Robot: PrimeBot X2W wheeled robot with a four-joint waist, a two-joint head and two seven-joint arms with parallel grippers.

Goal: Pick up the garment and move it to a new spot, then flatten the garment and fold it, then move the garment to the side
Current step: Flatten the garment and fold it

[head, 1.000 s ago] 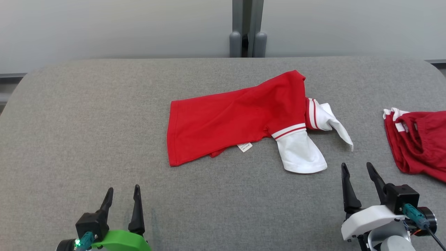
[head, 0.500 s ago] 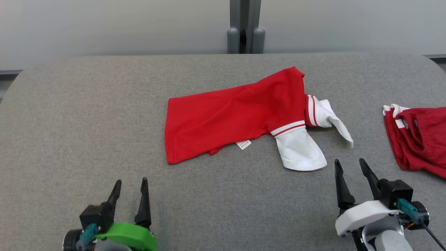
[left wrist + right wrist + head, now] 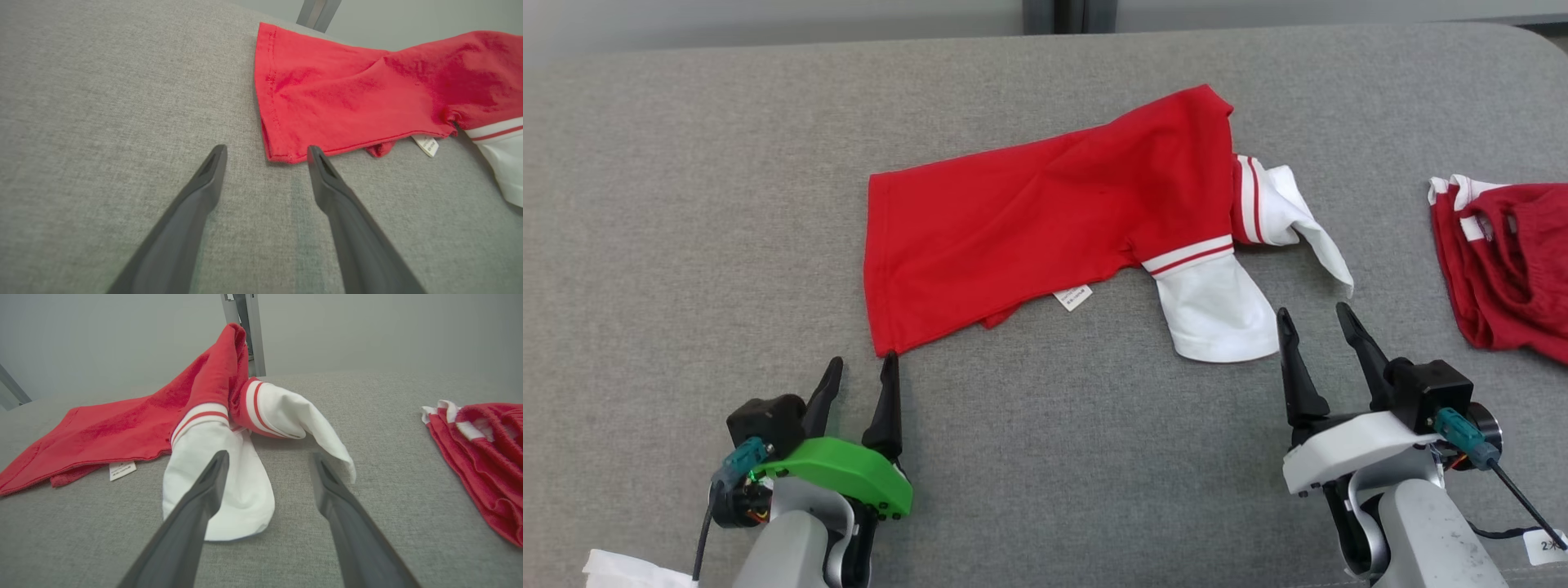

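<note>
**Both grippers open beside the red garment**

A grey table (image 3: 686,204) spans the head view. The garment (image 3: 1045,220), a red shirt with white sleeves, lies near the table's middle. Its body is spread mostly flat, with the hem toward the robot's left and the shoulders toward the right. It is not folded neatly: a bit of red cloth pokes out from under the near edge, and the shoulder end rises in a ridge in the right wrist view.

A second garment (image 3: 1511,269), red with white trim, lies bunched at the table's right edge, well apart from the shirt.

The left gripper (image 3: 863,359) is at the shirt's near hem corner with its jaws apart, holding nothing. In the left wrist view the corner sits between the two fingertips. One tip overlaps the hem, but I cannot tell if it touches.

The right gripper (image 3: 1313,310) is also spread and empty. It is just beside the near sleeve (image 3: 1217,314), a white sleeve with a red-striped cuff band that lies flat and points toward the robot. In the right wrist view one finger crosses in front of this sleeve.

The far sleeve (image 3: 1298,229) is twisted and tapers to a point toward the right.

A small white label (image 3: 1073,297) sticks out from under the shirt's near edge.
</note>
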